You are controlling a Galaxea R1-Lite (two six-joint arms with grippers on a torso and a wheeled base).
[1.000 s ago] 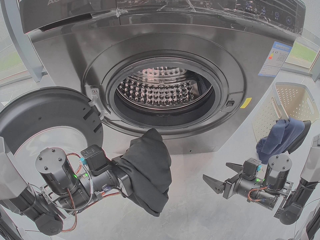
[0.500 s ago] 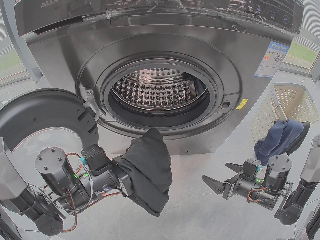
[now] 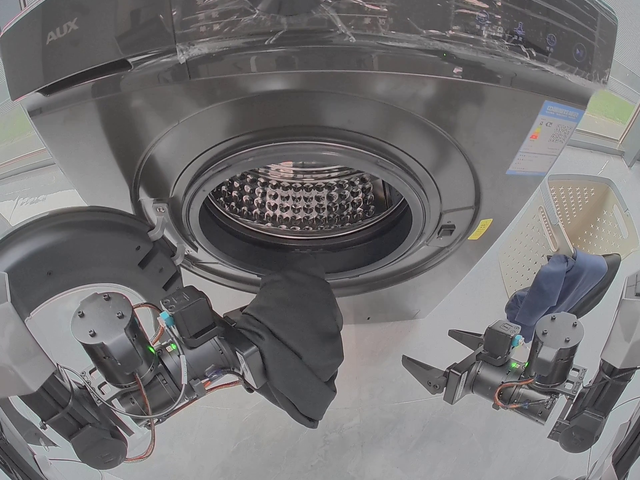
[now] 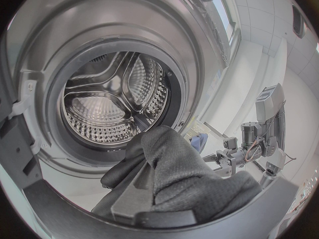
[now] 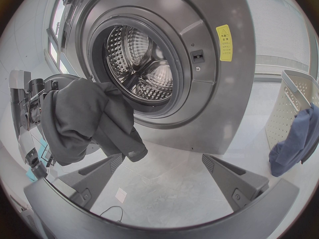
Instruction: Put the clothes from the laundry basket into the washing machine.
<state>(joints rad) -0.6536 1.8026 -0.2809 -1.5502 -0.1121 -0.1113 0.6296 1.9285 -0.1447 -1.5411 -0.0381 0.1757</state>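
The left gripper (image 4: 146, 183) is clamped on the black garment (image 3: 297, 341); the right gripper (image 3: 430, 348) is spread, empty. The washer (image 3: 320, 101) is seen nearer than before, with the garment's top now against the drum mouth (image 3: 300, 201) at 6 o'clock; insertion is judged close. A blue garment (image 3: 557, 288) is hung on the basket (image 3: 587, 201), 3 o'clock.

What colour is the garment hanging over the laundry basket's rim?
Navy blue garment, draped over the beige perforated basket; clearest in the right wrist view.

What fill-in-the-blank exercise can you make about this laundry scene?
The washing machine door is ____.
The right end effector holds ____.
The blue garment hangs on the laundry ____.
The black garment hangs from the robot's ____ arm.
Missing words: open; nothing; basket; left.
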